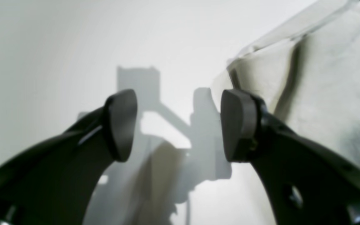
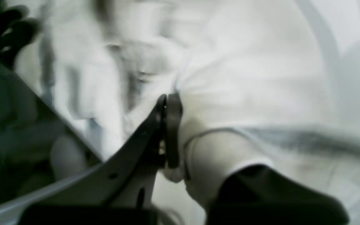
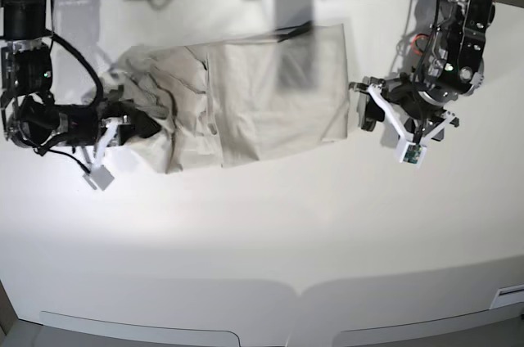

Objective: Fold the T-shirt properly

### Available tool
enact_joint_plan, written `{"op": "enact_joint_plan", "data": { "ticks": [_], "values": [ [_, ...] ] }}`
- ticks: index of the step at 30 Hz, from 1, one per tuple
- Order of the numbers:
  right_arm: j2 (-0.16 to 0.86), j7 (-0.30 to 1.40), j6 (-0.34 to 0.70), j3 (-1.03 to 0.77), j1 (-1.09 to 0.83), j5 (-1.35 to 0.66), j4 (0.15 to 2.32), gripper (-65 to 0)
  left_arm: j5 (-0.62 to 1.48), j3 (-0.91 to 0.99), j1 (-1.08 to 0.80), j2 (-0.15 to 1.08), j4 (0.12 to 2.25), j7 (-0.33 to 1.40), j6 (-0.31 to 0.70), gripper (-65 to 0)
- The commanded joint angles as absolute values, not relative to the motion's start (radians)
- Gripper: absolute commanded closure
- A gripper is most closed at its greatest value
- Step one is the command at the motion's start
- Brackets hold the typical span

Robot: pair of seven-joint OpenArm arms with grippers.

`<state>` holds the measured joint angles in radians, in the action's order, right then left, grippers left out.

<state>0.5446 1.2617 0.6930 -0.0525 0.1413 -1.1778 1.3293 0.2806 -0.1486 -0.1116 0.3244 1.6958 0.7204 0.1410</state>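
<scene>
Across the far half of the tabletop (image 3: pixel 262 224), the T-shirt (image 3: pixel 254 101) lies stretched with its long axis running side to side, parallel to the far edge. One end is smooth and squared off, pointing toward the left arm's side; the other end is bunched and rumpled, pointing toward the right arm's side.

The right claw (image 3: pixel 135 124) sits at the rumpled end and is clenched on the T-shirt. The right wrist view shows its jaws pressed together with a pinch of pale fabric (image 2: pixel 198 103) gathered right at the tips, and cloth draped over one finger. So on that side the shirt is already in hand, and the garment extends away from the claw toward the middle of the tabletop.

The left claw (image 3: pixel 366 110) hangs just beside the smooth end, not touching it as far as the base view shows. It is released, jaws wide apart with nothing between them; the left wrist view shows bare tabletop between the pads (image 1: pixel 120 125), and the shirt's edge lying off to one side of one pad.

The coming move likely turns on this: the right claw already holds the rumpled end, so it can carry that end over toward the smooth end while the left claw moves away.
</scene>
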Motion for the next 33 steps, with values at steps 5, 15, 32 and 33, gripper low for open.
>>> {"op": "enact_joint_plan", "data": {
  "ticks": [5,15,32,33],
  "values": [
    [0.389,1.26,0.698,-0.059,0.095,-1.135,1.591,0.0,0.277,-0.143,-0.097,0.362,1.717,0.71,0.141,-41.1],
    [0.079,1.257,0.68,-0.056,0.091,-0.978,1.713,0.0,0.282,-0.099,-0.099,0.39,1.717,0.718,0.141,-41.0],
    [-0.138,1.157,0.643,0.234,0.041,-0.706,1.708,0.0,0.322,-0.097,-0.099,0.542,1.717,0.732,0.076,-39.0],
    [-0.139,1.159,0.643,0.249,0.04,-0.707,1.708,-2.1,0.322,-0.098,-0.099,0.547,1.717,0.732,0.073,-38.1]
  ]
}}
